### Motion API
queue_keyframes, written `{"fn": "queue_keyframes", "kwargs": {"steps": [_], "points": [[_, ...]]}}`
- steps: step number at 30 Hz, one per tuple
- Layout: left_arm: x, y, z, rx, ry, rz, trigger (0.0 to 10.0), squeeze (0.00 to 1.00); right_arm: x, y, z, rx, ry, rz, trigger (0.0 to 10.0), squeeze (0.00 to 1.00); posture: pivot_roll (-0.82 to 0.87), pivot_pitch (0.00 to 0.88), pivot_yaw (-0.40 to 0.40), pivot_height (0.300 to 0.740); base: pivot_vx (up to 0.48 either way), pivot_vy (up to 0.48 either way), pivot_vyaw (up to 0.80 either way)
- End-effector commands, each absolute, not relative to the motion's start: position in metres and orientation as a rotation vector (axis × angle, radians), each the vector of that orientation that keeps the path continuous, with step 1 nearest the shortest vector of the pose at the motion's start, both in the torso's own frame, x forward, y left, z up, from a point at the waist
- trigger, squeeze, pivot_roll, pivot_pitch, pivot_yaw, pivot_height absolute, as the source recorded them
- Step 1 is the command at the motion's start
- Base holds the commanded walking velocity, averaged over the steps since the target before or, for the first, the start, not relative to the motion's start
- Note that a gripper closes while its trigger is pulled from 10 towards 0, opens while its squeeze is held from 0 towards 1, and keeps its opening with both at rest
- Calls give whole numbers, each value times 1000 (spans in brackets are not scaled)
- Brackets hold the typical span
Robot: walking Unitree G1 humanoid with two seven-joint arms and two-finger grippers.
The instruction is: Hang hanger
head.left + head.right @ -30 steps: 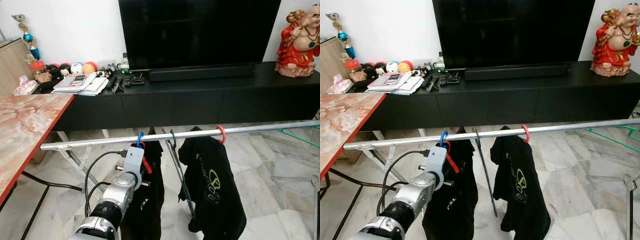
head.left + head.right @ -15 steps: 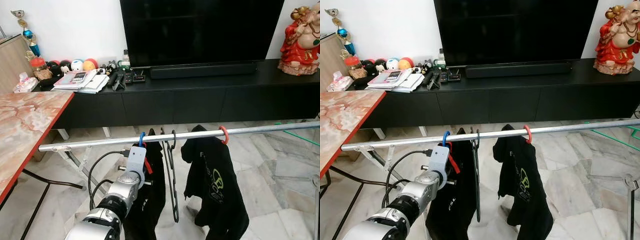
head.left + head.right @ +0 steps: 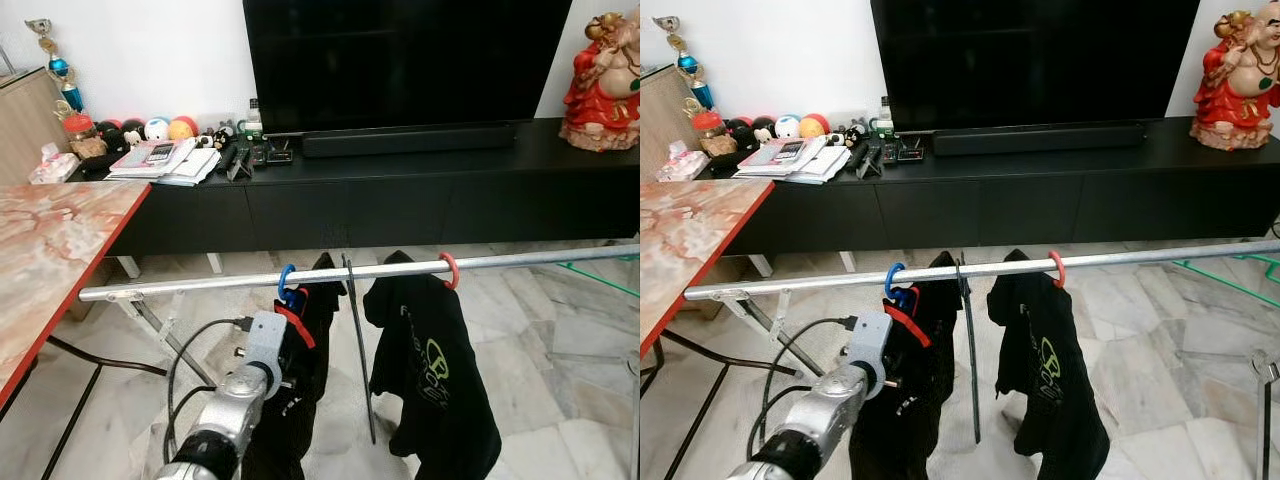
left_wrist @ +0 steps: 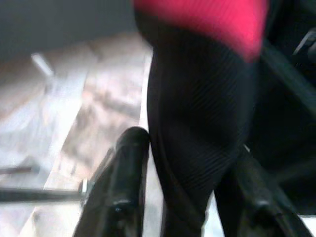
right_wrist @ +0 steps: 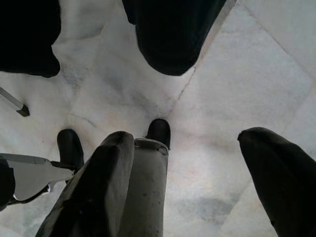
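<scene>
Marble floor (image 3: 560, 400), black TV console (image 3: 420, 200) behind, marble tabletop (image 3: 50, 250) on the left. Metal rail (image 3: 500, 262) runs across the front. Hanger (image 3: 292, 312) with blue hook sits hooked over the rail, carrying a black garment (image 3: 300, 400). Left claw (image 4: 182, 197) is just below it, fingers (image 4: 121, 192) apart on either side of the dark fabric, grip contact unclear. Right claw (image 5: 197, 168) points at the floor, fingers spread, holding nothing. Second black shirt (image 3: 430, 370) hangs further right.
</scene>
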State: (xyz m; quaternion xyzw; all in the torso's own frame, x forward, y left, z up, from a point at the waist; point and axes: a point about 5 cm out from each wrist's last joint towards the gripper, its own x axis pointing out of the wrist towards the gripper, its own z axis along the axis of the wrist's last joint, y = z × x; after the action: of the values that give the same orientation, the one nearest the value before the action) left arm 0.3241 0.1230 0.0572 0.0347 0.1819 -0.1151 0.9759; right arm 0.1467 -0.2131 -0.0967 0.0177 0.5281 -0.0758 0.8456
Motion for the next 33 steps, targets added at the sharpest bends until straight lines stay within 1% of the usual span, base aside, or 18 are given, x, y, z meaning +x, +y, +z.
{"fn": "queue_keyframes", "kwargs": {"steps": [1, 4, 5, 7, 8, 9, 10, 13, 15, 16, 17, 18, 19, 25, 27, 29, 31, 33], "points": [[320, 130, 69, 30, 303, -255, 10000, 1000, 145, -211, -98, 55, 1115, -164, 10000, 0, 79, 0, 61, 740, 0, 0, 0], [308, 148, 79, -28, 221, -254, 10000, 1000, 145, -211, -98, 61, 1111, -169, 10000, 0, 83, 0, 61, 740, 0, 0, 0], [298, 168, 80, -69, 201, -207, 10000, 1000, 145, -211, -98, 67, 1106, -171, 10000, 0, 93, 0, 58, 740, 0, 0, 0], [290, 185, 76, -86, 198, -170, 10000, 1000, 145, -211, -98, 70, 1105, -170, 10000, 0, 95, 0, 57, 740, 0, 0, 0], [279, 206, 63, -14, 243, -125, 10000, 1000, 145, -211, -98, 72, 1103, -168, 10000, 0, 99, 0, 54, 740, 0, 0, 0], [279, 206, 63, -14, 243, -125, 10000, 1000, 145, -211, -98, 72, 1103, -168, 10000, 0, 99, 0, 54, 740, 0, 0, 0], [264, 237, 37, 49, 359, -26, 10000, 1000, 145, -210, -97, 86, 1097, -171, 10000, 0, 104, 0, 51, 740, 0, 0, 0], [254, 252, 18, 92, 455, 37, 10000, 1000, 146, -210, -97, 86, 1098, -171, 10000, 0, 104, 0, 50, 740, 0, 0, 0], [241, 260, -5, 69, 564, 109, 10000, 1000, 146, -210, -97, 98, 1095, -176, 10000, 0, 96, 0, 52, 740, 0, 0, 0], [233, 261, -16, 62, 621, 131, 10000, 1000, 146, -210, -97, 104, 1094, -181, 10000, 0, 93, 0, 52, 740, 0, 0, 0], [219, 256, -35, 72, 726, 118, 10000, 1000, 146, -209, -97, 109, 1093, -184, 10000, 0, 90, 0, 53, 740, 0, 0, 0], [219, 256, -35, 72, 726, 118, 10000, 1000, 146, -209, -97, 109, 1093, -184, 10000, 0, 90, 0, 53, 740, 0, 0, 0], [205, 247, -51, 81, 822, 83, 10000, 0, 146, -209, -97, 113, 1092, -184, 10000, 0, 88, 0, 50, 740, 0, 0, 0], [176, 229, -78, 88, 1012, 34, 10000, 0, 147, -207, -97, 143, 1085, -180, 10000, 0, 72, 0, 54, 740, 0, 0, 0], [169, 224, -84, 127, 1077, 23, 10000, 0, 147, -206, -97, 145, 1086, -176, 10000, 0, 63, 0, 57, 740, 0, 0, 0], [169, 224, -85, 148, 1083, 18, 10000, 0, 147, -206, -97, 147, 1083, -177, 10000, 0, 57, 0, 56, 740, 0, 0, 0], [174, 217, -84, 88, 1049, 27, 10000, 0, 148, -208, -97, 119, 1080, -171, 10000, 0, 66, 0, 51, 740, 0, 0, 0], [174, 217, -84, 88, 1049, 27, 10000, 0, 148, -208, -97, 119, 1080, -171, 10000, 0, 66, 0, 51, 740, 0, 0, 0]]}}
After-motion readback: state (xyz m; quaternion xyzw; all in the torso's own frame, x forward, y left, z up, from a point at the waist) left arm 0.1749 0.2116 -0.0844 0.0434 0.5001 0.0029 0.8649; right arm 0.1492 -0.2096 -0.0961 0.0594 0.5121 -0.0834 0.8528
